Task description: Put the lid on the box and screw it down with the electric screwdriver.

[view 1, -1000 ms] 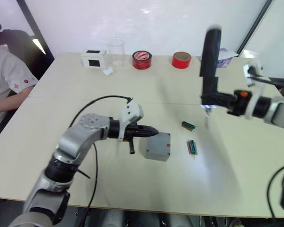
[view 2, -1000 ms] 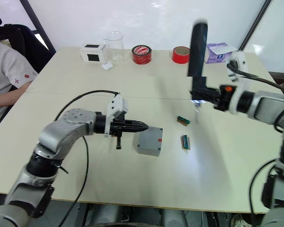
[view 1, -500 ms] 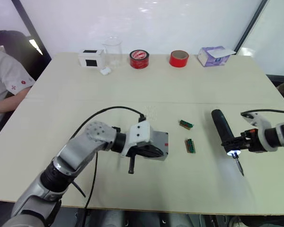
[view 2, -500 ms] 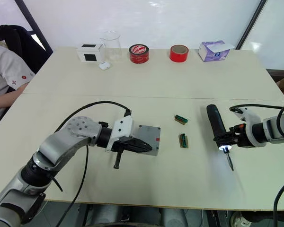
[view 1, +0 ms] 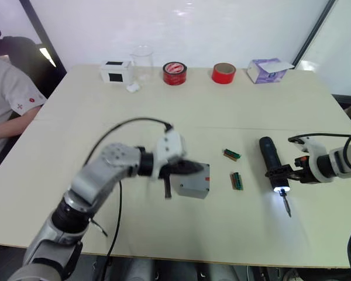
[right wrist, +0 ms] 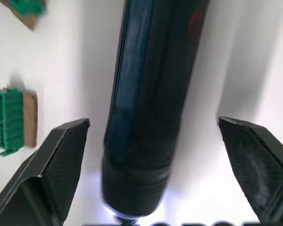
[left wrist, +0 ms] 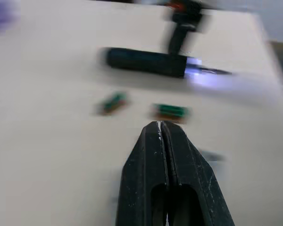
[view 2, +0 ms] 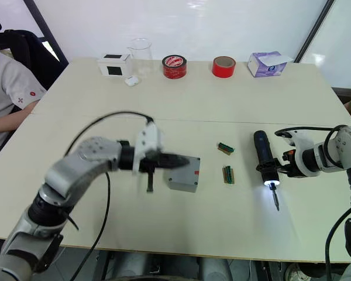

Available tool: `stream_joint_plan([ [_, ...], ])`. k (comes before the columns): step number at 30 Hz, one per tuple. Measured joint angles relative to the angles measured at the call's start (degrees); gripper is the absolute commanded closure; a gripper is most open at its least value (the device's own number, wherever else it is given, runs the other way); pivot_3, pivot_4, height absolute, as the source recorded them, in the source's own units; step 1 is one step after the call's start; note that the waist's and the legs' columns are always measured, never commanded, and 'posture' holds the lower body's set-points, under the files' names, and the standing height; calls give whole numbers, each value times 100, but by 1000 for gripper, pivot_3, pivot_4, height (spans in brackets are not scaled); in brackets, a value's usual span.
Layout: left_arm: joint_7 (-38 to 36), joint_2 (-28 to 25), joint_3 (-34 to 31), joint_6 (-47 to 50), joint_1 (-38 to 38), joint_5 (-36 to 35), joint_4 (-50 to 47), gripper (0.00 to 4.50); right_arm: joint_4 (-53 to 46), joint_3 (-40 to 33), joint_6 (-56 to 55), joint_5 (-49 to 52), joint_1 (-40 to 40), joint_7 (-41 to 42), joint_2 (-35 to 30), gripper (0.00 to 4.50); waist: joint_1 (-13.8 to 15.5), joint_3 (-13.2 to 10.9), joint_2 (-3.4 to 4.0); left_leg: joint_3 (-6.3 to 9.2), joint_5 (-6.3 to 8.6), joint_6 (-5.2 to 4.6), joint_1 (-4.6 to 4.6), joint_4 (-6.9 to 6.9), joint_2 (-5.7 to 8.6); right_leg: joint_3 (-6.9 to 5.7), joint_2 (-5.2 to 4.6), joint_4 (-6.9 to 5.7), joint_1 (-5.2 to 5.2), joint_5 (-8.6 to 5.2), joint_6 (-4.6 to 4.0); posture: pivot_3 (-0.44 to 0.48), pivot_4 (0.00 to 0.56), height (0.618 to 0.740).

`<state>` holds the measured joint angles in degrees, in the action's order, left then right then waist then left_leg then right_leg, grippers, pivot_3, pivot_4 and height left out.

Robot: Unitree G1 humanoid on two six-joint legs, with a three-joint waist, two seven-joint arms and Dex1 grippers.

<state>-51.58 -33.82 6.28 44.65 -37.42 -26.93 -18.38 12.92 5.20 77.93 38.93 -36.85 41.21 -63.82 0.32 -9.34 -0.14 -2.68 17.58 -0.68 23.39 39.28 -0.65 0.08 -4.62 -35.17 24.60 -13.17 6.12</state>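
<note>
Currently, by part:
Electric screwdriver [view 2: 263, 157]: laid flat on the desk [view 2: 181, 111], tip lit.
Right hand [right wrist: 153, 165]: spread wide around it, nothing gripped.
Left hand [left wrist: 161, 136]: fingers pressed together, empty, beside the box [view 2: 184, 174].
Handling: judged rigid, smooth, prone to rolling; best grasped mid-barrel.

Bright, even room light; the screwdriver [view 2: 264, 165] tip glows on the table [view 2: 222, 105]; left arm motion-blurred.

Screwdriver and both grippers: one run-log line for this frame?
left gripper: shut, at box | right gripper: open, astride electric screwdriver | screwdriver: lying on table, tip light on | lid: on box
</note>
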Motion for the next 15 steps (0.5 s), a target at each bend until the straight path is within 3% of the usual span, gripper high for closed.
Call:
stream_joint_plan([
  [2, 57, -390, -716, 123, -31, -89, 327, 4500, -61, -173, -801, -137, 144, 518, -150, 75, -60, 0, 1, 1, 0, 0, -4, -8, -3, -1, 1, -3, 0, -5, 10, 0, 150, 740],
  [6, 246, -554, -1778, 623, 163, -671, 628, 4500, -744, -1250, -2300, -116, 951, 1465, -172, 75, -87, -3, -7, 9, 1, 0, 0, -10, -14, -8, -2, -1, -4, -8, 15, 0, 150, 740],
  [8, 137, -834, -2034, 934, 734, -960, 417, 4500, -1181, -1575, -2561, 18, 1483, 1774, -148, 75, -96, -3, -7, 8, 1, 1, 0, -12, -20, -6, -4, -2, -6, -8, 15, 0, 150, 740],
  [12, -117, -1242, -2101, 1545, 2636, -1494, -627, 4500, -2316, -2107, -2606, 304, 2935, 2316, -131, 75, -85, -6, -15, 5, 0, 5, -4, -5, -20, -3, -14, -4, -11, -8, 13, 0, 150, 740],
  [15, -148, -1326, -2122, 1684, 3322, -1830, -1290, 4500, -2821, -2136, -2829, 250, 3594, 2529, -132, 75, -10, -6, -19, 9, -8, 19, -12, -2, -18, -4, -17, -3, -21, -9, -1, 0, 150, 740],
])
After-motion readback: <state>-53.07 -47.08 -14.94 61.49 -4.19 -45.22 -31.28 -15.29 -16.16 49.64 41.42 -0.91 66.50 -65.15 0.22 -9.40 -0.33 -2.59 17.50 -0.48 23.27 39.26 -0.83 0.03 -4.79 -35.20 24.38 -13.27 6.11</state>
